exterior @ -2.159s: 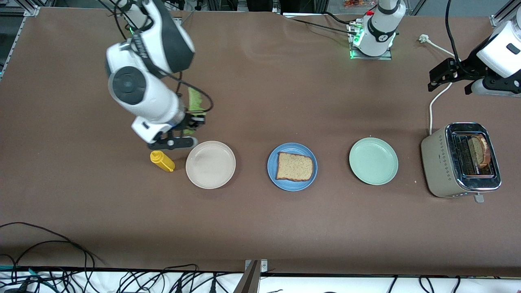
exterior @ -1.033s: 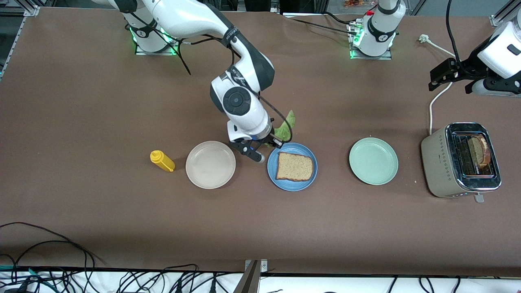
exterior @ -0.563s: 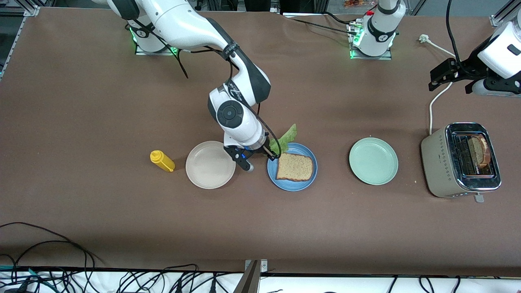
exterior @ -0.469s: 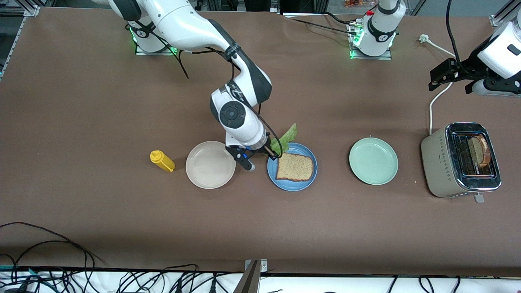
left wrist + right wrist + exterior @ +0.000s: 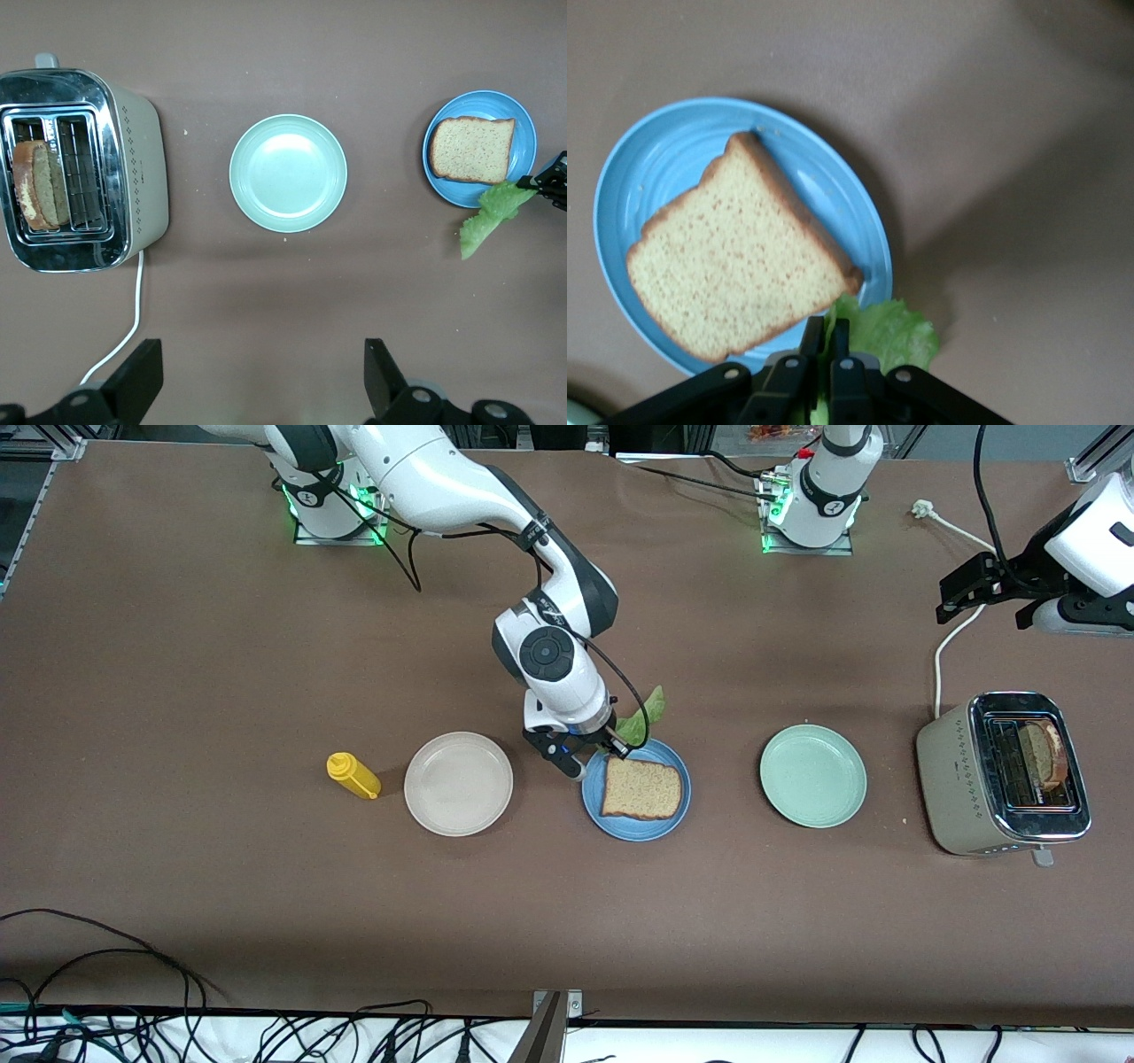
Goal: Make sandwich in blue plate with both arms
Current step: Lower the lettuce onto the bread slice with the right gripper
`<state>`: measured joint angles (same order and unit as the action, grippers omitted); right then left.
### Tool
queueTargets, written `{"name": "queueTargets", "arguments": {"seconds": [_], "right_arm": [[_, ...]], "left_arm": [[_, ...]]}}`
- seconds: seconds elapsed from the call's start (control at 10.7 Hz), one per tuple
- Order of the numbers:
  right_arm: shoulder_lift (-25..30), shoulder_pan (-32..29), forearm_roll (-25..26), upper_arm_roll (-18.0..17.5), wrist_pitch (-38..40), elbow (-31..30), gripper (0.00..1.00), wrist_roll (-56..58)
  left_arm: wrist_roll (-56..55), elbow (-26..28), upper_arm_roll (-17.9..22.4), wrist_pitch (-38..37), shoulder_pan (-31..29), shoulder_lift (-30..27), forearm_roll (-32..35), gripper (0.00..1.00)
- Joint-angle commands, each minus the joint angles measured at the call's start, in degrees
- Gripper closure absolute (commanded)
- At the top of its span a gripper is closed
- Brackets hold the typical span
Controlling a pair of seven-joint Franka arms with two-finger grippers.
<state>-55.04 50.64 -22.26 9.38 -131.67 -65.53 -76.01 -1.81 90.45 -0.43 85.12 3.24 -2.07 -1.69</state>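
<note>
Right gripper (image 5: 617,746) over the rim of the blue plate (image 5: 595,808), fingers pinching the lettuce leaf (image 5: 645,716). On the plate, one bread slice (image 5: 641,787). Left gripper (image 5: 257,376) waiting high near the toaster (image 5: 1001,775), fingers spread.

A robotics lab: arm bases (image 5: 806,500) bolted to a brown table (image 5: 177,691), loose cables (image 5: 133,1010) along its edge

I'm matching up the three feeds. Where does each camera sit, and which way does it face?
Front view: high across the table, facing both arms; right gripper holds the lettuce leaf at the blue plate.
Left wrist view: high, looking down on toaster, green plate and bread slice; left gripper, jaws open.
Right wrist view: close above the plate, own shut jaws showing.
All three share plate, bread, lettuce.
</note>
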Motion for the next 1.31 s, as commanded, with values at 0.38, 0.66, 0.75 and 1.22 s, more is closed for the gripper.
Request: {"name": "queueTargets", "arguments": {"seconds": [0.38, 0.66, 0.75, 1.22], "right_arm": [[1.49, 0.25, -1.30, 0.99, 3.67, 2.08, 1.00, -0.11], [3.27, -3.34, -1.38, 0.99, 5.46, 1.98, 1.00, 3.03], [2.49, -4.75, -1.38, 0.99, 4.15, 1.99, 1.00, 5.23], [-0.16, -4.15, -1.30, 1.16, -0.43, 2.07, 1.00, 3.86]], "left_arm": [[-0.39, 0.52, 0.17, -0.30, 0.01, -0.74, 0.38, 0.00], [-0.39, 0.52, 0.17, -0.30, 0.01, -0.74, 0.29, 0.00], [-0.39, 0.52, 0.17, -0.30, 0.01, -0.74, 0.29, 0.00], [-0.39, 0.52, 0.17, -0.30, 0.01, -0.74, 0.29, 0.00]]}}
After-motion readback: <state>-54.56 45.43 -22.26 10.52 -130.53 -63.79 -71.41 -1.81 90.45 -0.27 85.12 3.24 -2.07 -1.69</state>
